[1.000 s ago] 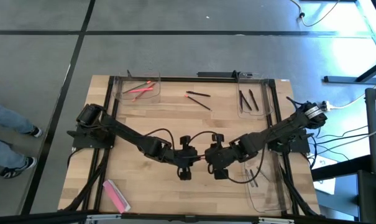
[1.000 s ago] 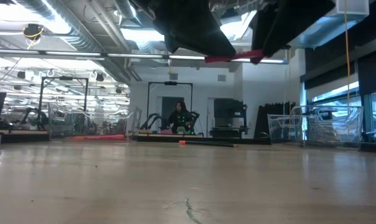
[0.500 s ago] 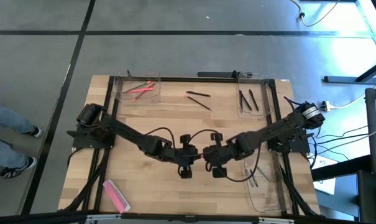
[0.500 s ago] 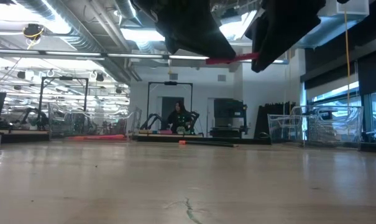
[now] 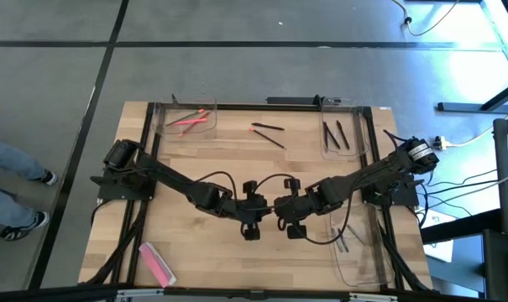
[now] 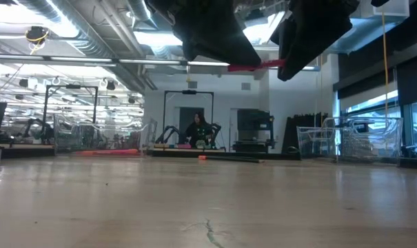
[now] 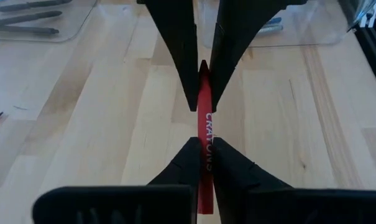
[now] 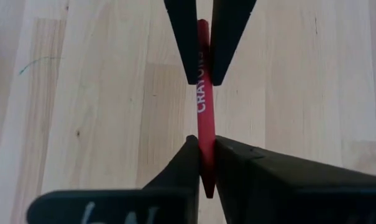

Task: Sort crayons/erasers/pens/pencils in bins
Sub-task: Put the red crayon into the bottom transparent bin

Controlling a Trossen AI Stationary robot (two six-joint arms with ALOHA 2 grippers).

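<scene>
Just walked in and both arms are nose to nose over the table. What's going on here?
A handover in mid-air. The left gripper and the right gripper are both closed on one red crayon, held above the table's middle. Other crayons lie in the far-left bin, pens in the far-right bin, and two sticks remain loose on the wood between them.

White capitals reading "CRAYONS" run lengthwise down the red crayon (image 8: 203,93) at the centre of the right wrist view. The same word shows on it at the centre of the left wrist view, partly covered. Nothing else around here can be read.
</scene>
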